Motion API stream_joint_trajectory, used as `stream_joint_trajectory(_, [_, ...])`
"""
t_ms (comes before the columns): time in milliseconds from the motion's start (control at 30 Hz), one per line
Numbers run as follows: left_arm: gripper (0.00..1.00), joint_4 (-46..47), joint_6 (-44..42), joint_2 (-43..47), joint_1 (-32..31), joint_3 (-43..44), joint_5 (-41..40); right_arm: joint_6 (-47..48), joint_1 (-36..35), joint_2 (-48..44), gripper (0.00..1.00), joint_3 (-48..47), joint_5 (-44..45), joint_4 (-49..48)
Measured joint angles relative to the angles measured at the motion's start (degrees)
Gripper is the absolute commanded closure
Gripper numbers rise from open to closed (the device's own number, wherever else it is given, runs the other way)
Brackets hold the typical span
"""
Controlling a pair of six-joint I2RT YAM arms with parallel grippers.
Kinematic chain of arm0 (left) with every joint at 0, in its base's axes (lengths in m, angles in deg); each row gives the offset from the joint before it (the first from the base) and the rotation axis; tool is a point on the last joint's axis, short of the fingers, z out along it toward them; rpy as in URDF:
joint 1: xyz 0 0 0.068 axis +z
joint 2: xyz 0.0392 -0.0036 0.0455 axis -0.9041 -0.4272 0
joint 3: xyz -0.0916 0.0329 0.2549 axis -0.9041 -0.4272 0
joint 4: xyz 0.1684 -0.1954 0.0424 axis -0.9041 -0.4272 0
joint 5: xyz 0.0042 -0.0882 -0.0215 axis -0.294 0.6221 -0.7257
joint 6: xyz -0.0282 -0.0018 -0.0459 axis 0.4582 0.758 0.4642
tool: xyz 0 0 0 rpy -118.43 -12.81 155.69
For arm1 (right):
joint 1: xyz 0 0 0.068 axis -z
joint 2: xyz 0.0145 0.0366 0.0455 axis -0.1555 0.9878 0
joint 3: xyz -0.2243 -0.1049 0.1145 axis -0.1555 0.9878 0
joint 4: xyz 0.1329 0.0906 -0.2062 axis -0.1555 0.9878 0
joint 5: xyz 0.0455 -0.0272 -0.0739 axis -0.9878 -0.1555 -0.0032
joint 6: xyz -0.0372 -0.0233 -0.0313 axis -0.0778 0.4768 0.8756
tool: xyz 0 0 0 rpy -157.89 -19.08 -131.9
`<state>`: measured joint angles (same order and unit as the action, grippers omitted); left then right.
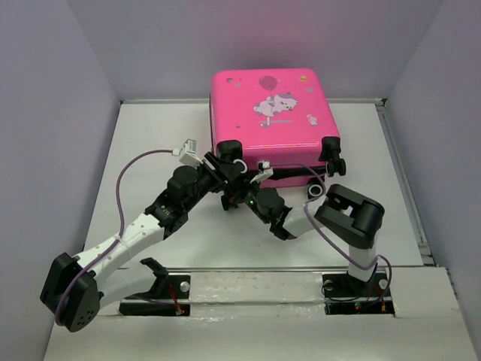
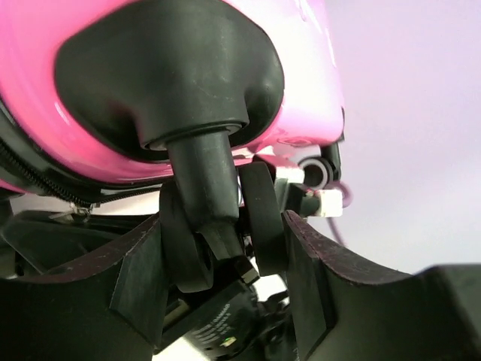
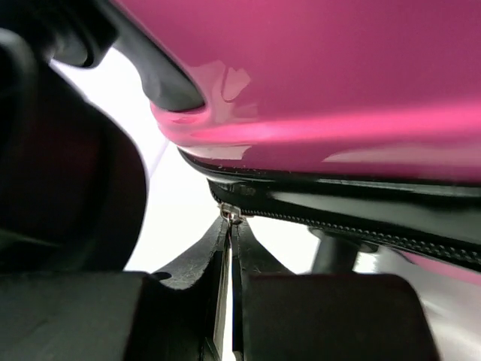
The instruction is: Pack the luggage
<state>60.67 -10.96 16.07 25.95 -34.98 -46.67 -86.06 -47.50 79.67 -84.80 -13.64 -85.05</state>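
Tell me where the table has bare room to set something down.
Free: the table left of the luggage up to the left wall, and right of it up to the side rail. Crowded: the luggage's near edge, where the left hand clamps a wheel and the right hand pinches the zipper pull.

White surface (image 1: 150, 143) spreads out in front of me, evenly lit. Pale lilac-grey walls box me in: left wall (image 1: 45, 135), right wall (image 1: 443, 113), and back wall (image 1: 188, 37) with a faint pink glow near its middle. A thin rail (image 1: 403, 188) lines the surface's right edge.
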Motion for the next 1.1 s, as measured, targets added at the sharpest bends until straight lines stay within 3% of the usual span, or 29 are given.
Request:
stream_joint_trajectory(100, [0.94,1.1,0.4,1.4,0.0,-2.0,-2.6,-4.9,-1.5,6.8,0.93,-3.1,3.8,-7.8])
stream_joint_trajectory(233, [0.94,5.0,1.3,3.1,0.0,-4.4,-5.8,-9.4,-3.0,10.7,0.92,-7.7,7.2,-10.4])
stream_joint_trajectory(333, [0.94,6.6,2.6,3.8,0.0,-5.5,-7.7,-11.8,-3.5,13.3,0.84,-11.3,9.3,-11.0])
stream_joint_trajectory(433, [0.94,8.4,3.6,4.1,0.0,-5.9,-9.5,-13.5,-3.5,14.4,0.51,-13.4,9.5,-11.5])
stream_joint_trajectory(467, [0.94,9.2,3.8,4.2,0.0,-5.9,-9.5,-15.1,-3.7,14.3,0.34,-13.5,9.0,-11.6])
stream_joint_trajectory(567, [0.93,9.5,5.0,5.3,-0.4,-5.9,-7.5,-13.6,-4.4,12.9,0.20,-10.2,6.9,-11.2])
stream_joint_trajectory(733, [0.44,4.5,6.7,8.1,-4.7,-6.1,-0.7,-13.7,-6.0,2.2,0.08,5.3,0.9,-9.4])
stream_joint_trajectory(767, [0.44,4.2,7.0,8.4,-5.1,-6.3,0.2,-13.4,-6.4,-0.8,0.08,8.5,-0.4,-7.7])
stream_joint_trajectory(900, [0.20,4.9,9.0,10.8,-5.3,-8.8,4.8,-9.9,-7.6,-12.8,0.05,11.6,-5.3,10.9])
stream_joint_trajectory(1100, [0.04,5.8,7.5,11.0,-2.2,-10.4,11.5,-3.9,-7.4,-26.4,0.02,9.6,-5.5,26.8])
